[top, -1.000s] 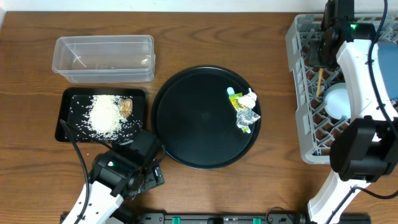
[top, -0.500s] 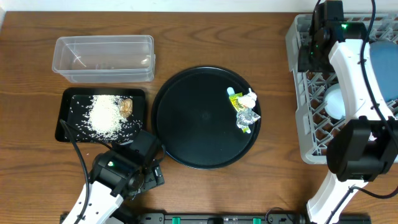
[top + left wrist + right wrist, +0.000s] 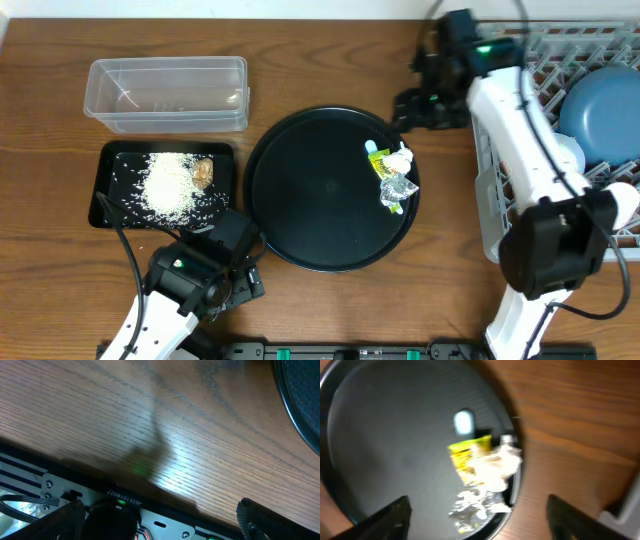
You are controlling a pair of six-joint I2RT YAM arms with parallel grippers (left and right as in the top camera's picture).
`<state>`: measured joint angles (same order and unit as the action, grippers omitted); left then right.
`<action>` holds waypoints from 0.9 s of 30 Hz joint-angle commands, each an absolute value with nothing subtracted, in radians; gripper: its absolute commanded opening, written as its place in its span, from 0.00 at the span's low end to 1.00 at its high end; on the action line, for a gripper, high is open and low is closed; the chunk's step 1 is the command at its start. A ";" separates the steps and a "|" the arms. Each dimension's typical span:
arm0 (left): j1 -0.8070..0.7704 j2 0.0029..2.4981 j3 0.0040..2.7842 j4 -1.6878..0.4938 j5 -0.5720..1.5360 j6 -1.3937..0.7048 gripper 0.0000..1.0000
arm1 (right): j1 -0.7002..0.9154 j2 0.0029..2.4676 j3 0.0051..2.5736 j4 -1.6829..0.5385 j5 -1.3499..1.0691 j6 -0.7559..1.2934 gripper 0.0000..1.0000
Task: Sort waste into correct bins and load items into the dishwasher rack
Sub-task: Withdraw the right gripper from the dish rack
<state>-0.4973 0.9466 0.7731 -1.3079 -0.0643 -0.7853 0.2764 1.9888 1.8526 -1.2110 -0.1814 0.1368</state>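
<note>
A yellow-green wrapper, a silver foil wrapper and a white tissue wad lie together on the right side of the round black tray. My right gripper hovers open and empty over that tray's far right rim. In the right wrist view the yellow-green wrapper, tissue and foil sit ahead of my right gripper. Rice and a brown lump fill the shallow black tray. My left gripper rests open by the table's front edge.
The clear tub stands at the back left with nothing much in it. The grey rack fills the right side and holds a greyish blue plate. The left wrist view shows bare wood, the round tray's rim and the mounting rail.
My right arm swung left from over the rack to the round tray's far right rim, and its jaws opened. The left arm stayed put.
</note>
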 commanded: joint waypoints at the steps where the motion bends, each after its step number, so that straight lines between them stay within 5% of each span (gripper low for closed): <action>1: -0.492 0.947 0.774 -1.311 -0.087 -0.791 0.98 | 0.337 2.000 1.861 -1.211 -0.077 0.260 0.82; 15: -0.492 0.947 0.774 -1.312 -0.087 -0.791 0.98 | 0.438 2.191 1.861 -1.209 0.078 0.527 0.66; 27: -0.492 0.947 0.774 -1.311 -0.087 -0.791 0.98 | 0.430 2.108 1.866 -1.201 0.063 0.500 0.70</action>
